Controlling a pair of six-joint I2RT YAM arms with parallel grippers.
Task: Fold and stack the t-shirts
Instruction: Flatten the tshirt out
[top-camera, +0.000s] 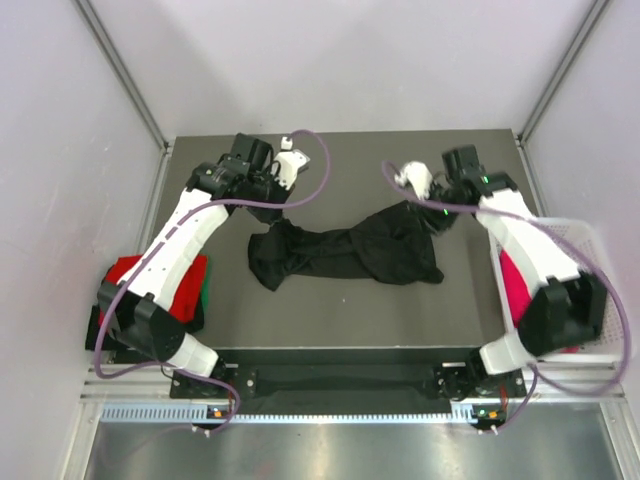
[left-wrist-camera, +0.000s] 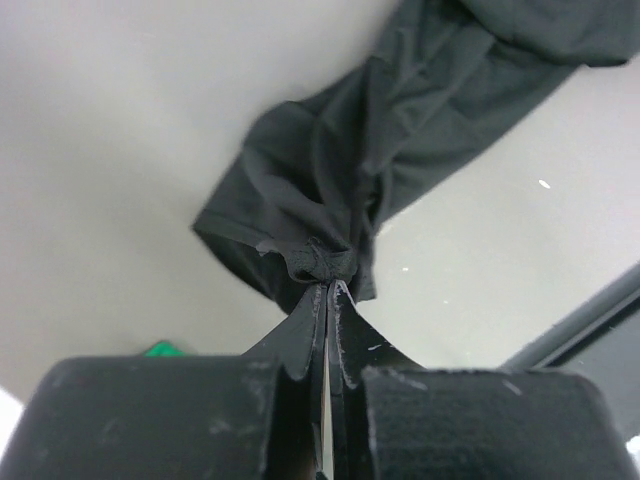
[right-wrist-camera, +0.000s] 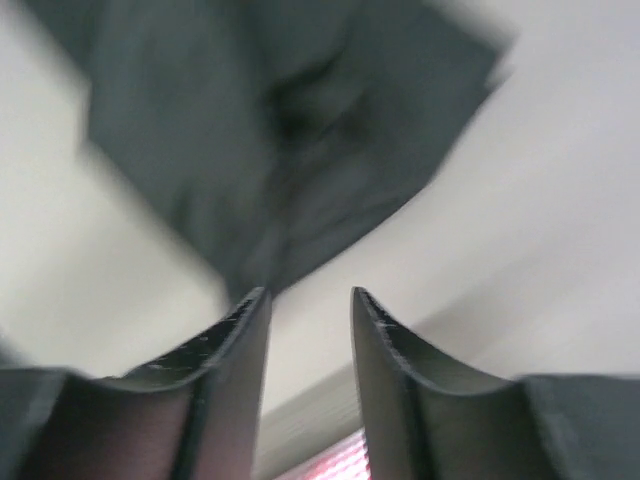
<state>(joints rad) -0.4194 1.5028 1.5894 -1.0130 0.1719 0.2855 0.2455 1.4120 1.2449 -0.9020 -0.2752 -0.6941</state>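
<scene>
- The black cloth t-shirt lies crumpled and drawn out sideways across the middle of the dark grey table, bunched thin at its centre and wider at both ends.
- The left gripper reaches down to the left end of the shirt from the far side of the table.
- In the left wrist view the left gripper has its fingers pressed together on a small gathered fold at the cloth's edge, and the rest of the black cloth t-shirt trails away towards the upper right, creased and resting on the table.
- The right gripper sits over the far right corner of the shirt.
- The right wrist view is blurred, but the right gripper plainly has its fingers spread, with nothing between them. The black cloth t-shirt lies beyond the tips.
- A red cloth t-shirt lies folded at the table's left edge, partly hidden by the left arm. A green cloth t-shirt shows at its right side, seemingly beneath it.
- A magenta-pink cloth t-shirt lies in the white plastic mesh basket at the right edge, with the right arm across it.
</scene>
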